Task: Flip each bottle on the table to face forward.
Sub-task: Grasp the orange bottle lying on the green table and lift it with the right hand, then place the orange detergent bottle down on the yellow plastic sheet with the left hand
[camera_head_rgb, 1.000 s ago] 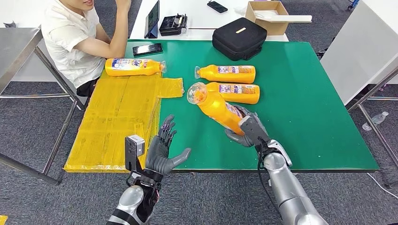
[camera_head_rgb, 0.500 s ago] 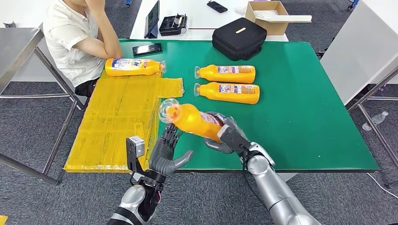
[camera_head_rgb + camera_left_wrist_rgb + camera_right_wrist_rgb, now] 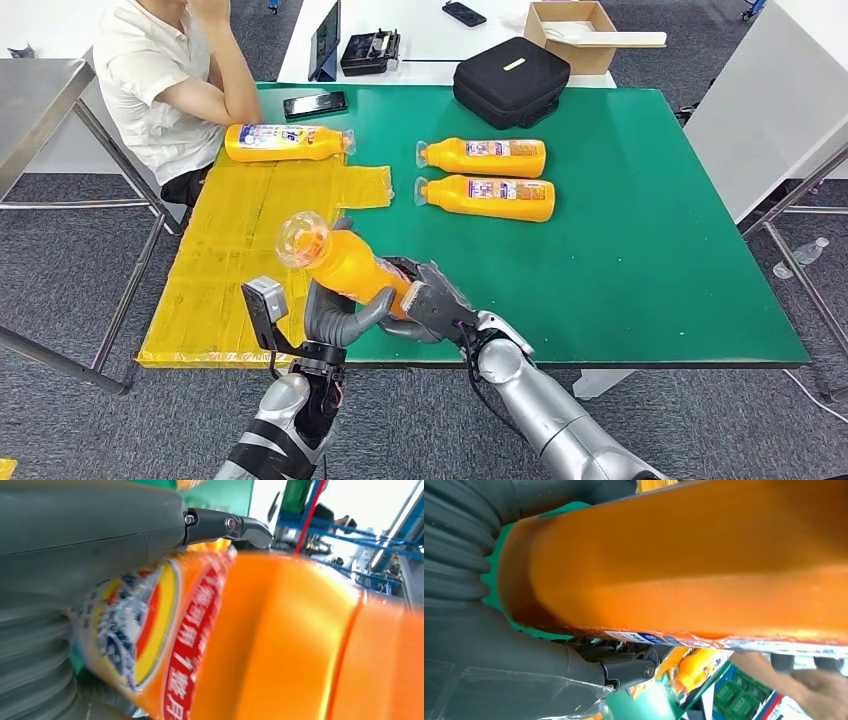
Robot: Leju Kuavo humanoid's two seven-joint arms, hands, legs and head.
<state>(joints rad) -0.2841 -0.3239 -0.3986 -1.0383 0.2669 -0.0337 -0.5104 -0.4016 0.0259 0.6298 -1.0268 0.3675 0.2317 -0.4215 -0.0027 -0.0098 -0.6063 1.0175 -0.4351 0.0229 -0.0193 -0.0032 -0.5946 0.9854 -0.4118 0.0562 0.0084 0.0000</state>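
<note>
The right hand (image 3: 432, 305) has carried the orange bottle (image 3: 345, 265) left, off the green counter (image 3: 620, 250), to the left hand (image 3: 335, 315). Only the right hand grips it mid-air, the left open against it, so a handover looks underway, while 3 bottles (image 3: 485, 177) lie untouched.

— What carries everything?
— A green table (image 3: 640, 250). A yellow mat (image 3: 250, 250) covers its left part, one orange bottle (image 3: 285, 143) lying on it.
— Beyond the fingers?
— Two orange bottles (image 3: 485, 157) (image 3: 488, 197) side by side; farther off, a black case (image 3: 510, 80) and a phone (image 3: 313, 104).
</note>
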